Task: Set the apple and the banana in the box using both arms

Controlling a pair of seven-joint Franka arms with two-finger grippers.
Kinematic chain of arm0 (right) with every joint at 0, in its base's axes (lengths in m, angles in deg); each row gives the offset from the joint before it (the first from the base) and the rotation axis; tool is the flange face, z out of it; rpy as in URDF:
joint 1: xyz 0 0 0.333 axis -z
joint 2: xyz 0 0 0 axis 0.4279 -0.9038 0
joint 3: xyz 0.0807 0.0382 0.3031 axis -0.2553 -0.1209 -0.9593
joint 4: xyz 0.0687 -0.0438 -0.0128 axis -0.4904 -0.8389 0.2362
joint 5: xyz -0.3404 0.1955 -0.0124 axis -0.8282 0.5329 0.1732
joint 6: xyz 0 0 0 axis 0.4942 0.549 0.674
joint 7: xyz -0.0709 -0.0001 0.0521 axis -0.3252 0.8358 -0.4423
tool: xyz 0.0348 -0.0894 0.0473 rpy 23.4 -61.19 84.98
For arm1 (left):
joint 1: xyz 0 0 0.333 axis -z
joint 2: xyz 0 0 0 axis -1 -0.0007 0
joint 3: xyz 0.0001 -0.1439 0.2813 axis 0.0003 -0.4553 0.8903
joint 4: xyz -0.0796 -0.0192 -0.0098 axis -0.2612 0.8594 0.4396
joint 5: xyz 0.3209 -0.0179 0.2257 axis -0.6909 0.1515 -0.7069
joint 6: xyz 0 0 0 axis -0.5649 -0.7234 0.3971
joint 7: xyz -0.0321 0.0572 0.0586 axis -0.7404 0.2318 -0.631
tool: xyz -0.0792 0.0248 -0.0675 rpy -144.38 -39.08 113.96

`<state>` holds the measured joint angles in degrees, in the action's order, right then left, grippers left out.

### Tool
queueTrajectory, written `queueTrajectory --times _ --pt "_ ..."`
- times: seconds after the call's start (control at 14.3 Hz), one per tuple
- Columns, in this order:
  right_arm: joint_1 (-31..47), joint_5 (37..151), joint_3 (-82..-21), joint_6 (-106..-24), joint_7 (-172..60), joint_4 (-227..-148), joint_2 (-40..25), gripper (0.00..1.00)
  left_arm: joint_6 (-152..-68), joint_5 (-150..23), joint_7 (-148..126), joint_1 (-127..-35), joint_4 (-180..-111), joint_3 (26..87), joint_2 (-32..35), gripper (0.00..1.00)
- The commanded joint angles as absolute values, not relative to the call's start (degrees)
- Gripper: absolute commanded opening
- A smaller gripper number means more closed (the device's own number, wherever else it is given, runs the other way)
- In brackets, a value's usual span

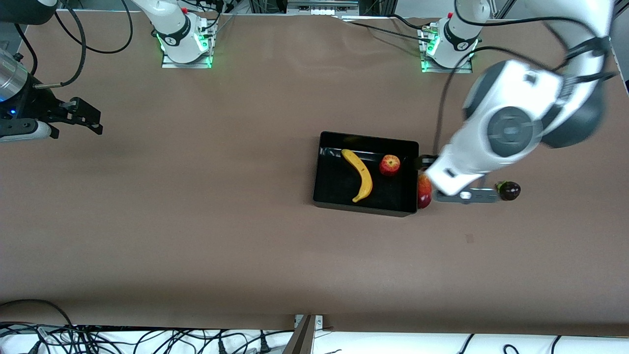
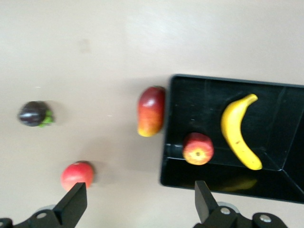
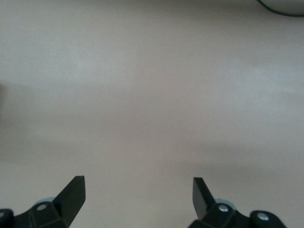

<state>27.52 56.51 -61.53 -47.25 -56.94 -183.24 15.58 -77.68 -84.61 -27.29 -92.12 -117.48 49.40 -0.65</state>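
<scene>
Table [image 1: 196,221]: broad brown surface; both arm bases stand along its edge farthest from the front camera.

Left arm [image 1: 511,128]: white, jointed, reaching over the table at its own end and covering part of the fruit below it. Left gripper [image 2: 137,202]: up in the air over bare table just beside the box wall, fingers spread wide with nothing between them.

Right arm [image 1: 172,29]: waits at its own end of the table, well apart from the box. Right gripper [image 1: 81,118]: held over bare table, fingers [image 3: 71,194] spread wide and empty.

Box [image 1: 324,196]: glossy black open-top tray with low walls, lying toward the left arm's end of the table.

Banana [image 1: 361,174]: long, curved, yellow, lying flat in the box about midway along its floor.

Apple [image 1: 389,165]: small, red with yellowish patches, in the box beside the banana, on the side toward the left arm's end, close to the wall and apart from the banana.

Oval red-yellow fruit [image 1: 424,191]: on the table outside the box, touching or just beside the wall at the left arm's end; which, I cannot tell.

Round red fruit [image 2: 77,175]: on the table, near the oval fruit, hidden under the arm in the front view.

Dark purple fruit [image 1: 509,191]: smallest item, green at one end, on the table well apart from the box.
</scene>
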Motion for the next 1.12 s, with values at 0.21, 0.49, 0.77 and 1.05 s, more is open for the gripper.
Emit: queueTrajectory --times 0.21,0.49,0.77,1.05 --pt "28.5 56.8 -62.4 -47.1 -56.7 -182.5 15.4 1.0 -82.1 -71.2 -9.8 -86.4 -130.0 73.1 19.2 1.0" --pt "28.5 56.8 -62.3 -47.1 -56.7 -182.5 15.4 1.0 -89.3 -73.2 -8.6 -84.3 -145.3 75.2 30.3 1.0" --pt "28.5 56.8 -62.3 -47.1 -56.7 -182.5 15.4 1.0 -85.1 -73.2 -8.5 -85.0 -139.9 75.2 26.2 1.0" --pt "28.5 56.8 -62.4 -47.1 -56.7 -182.5 15.4 1.0 -84.3 -73.2 -9.1 -85.0 -137.7 75.2 24.6 1.0"
